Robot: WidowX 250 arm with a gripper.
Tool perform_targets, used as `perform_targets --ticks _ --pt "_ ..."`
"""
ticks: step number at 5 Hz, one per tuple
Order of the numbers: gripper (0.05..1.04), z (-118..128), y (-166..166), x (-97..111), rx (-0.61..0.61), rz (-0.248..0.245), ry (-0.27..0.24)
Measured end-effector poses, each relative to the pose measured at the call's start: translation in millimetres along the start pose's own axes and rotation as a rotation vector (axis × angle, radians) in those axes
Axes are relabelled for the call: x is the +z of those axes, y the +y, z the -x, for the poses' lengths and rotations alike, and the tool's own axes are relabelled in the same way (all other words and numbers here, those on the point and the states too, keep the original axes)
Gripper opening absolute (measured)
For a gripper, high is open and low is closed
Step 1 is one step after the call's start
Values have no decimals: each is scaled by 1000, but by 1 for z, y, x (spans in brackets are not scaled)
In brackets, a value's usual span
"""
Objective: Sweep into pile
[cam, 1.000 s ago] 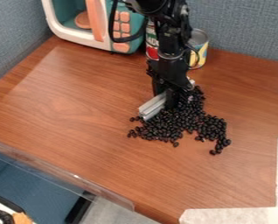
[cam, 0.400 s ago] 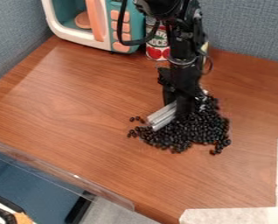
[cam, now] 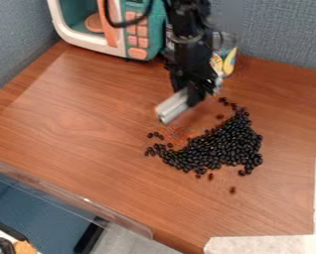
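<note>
1. Your gripper [cam: 196,95] is pinching the silver bar [cam: 172,106] above the table [cam: 88,134], behind the beans.
2. Your black beans [cam: 223,144] lie on the table in a slanting heap — a few strays at its left end.

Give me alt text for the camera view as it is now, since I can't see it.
A black robot gripper holds a silvery bar beside an uneven, spread-out pile of small black beans on a wooden tabletop, with a few beans lying loose near its edges. Behind are a toy microwave and a can.
</note>
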State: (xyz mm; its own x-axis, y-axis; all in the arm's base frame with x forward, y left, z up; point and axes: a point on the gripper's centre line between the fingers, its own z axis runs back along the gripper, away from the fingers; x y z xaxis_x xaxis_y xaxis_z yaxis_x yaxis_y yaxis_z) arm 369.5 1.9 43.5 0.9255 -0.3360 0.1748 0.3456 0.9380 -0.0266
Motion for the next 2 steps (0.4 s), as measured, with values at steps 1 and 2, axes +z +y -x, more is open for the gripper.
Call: perform_targets --ticks 1,2 --pt "381 22 9 -4 66 3 31" --pt "381 52 25 -15 168 12 63"
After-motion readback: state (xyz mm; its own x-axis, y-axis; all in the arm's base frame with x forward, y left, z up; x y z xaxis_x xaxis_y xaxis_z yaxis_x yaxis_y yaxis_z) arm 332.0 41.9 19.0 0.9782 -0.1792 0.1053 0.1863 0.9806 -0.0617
